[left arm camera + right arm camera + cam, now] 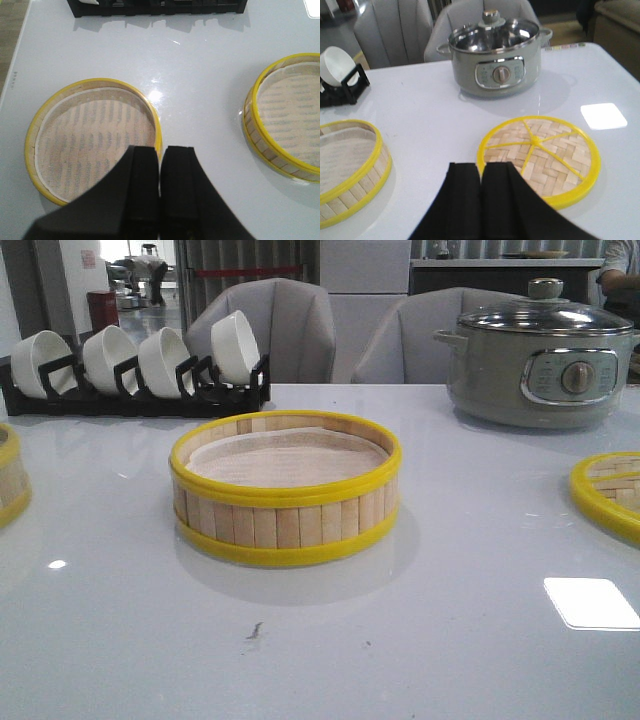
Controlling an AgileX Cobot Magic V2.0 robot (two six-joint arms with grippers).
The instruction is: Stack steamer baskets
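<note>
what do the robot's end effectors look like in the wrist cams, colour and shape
Both look alike. The left end effector has two matte black fingers, broad and flat-faced, flaring outward to a wider black base. The right end effector has the same black, blocky, flared shape. No cables, markings or logos show in either wrist view.

A round bamboo-slat steamer basket with yellow rims [286, 488] is sitting mid-table. Behind it, a black rack of white ceramic bowls [135, 368] is standing left, a grey-green electric pot with glass lid [541, 365] right. A second such basket [10, 478] is lying far left, a woven yellow-rimmed bamboo lid [610, 492] far right.

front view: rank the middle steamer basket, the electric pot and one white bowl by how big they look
1. middle steamer basket, though it is nearest the camera
2. electric pot
3. white bowl, clearly smallest
</note>
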